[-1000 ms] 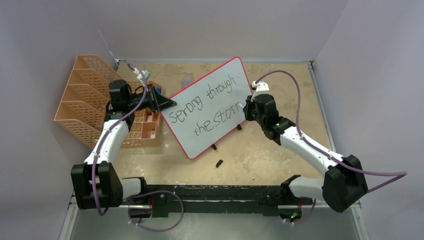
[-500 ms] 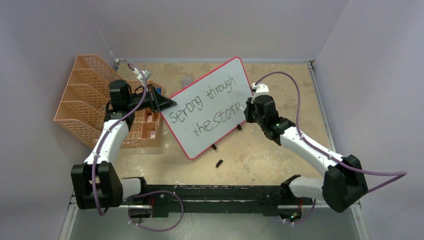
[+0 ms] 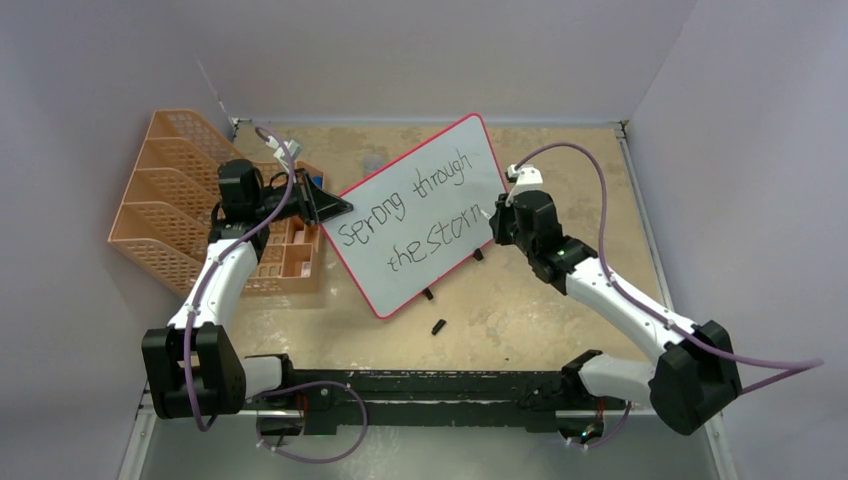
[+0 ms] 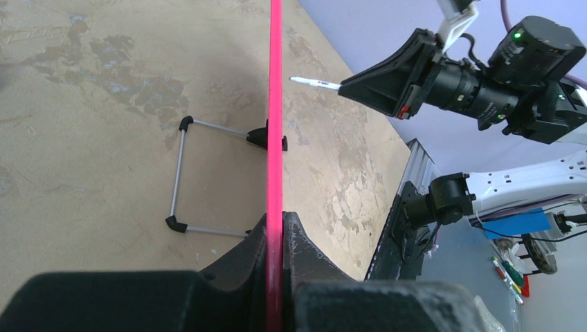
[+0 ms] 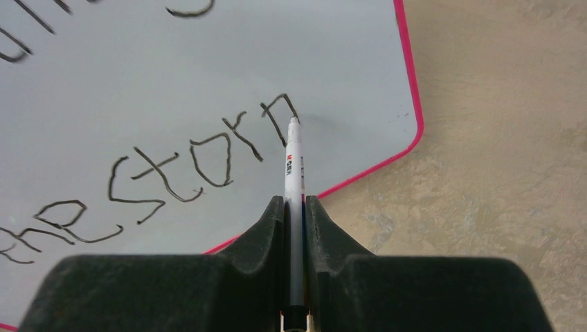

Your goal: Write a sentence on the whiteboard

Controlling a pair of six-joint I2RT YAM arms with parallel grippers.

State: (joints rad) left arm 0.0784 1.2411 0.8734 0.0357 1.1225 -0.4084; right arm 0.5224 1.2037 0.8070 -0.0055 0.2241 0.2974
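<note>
Top external view: a large rectangular white board with rounded corners and a thin red-pink frame [image 3: 405, 285] stands near the middle of a mottled tan table [image 3: 570, 170]. It is turned diagonally between the two arms.
Writing: a sentence in thin black marker letters [image 3: 418, 215] runs across the board in two slanted lines, reading roughly "Sprong through / the storn".
Left gripper [image 3: 335, 208]: clamped on the board's left edge. In the left wrist view, the pink frame runs straight up between its black fingers [image 4: 304, 242].
Right gripper [image 3: 492, 218]: closed around a slim white marker pen [image 5: 293, 166], at the right end of the second line.
Pen tip: in the right wrist view, it sits against the last letter of the lower line. Whether it presses on the surface is unclear.
Left of the board: a pale orange mesh file rack [image 3: 160, 195], beside the left arm.
In front of the board: a small black piece [image 3: 438, 326] lies on the table, apart from the board's black feet [image 3: 428, 294].
</note>
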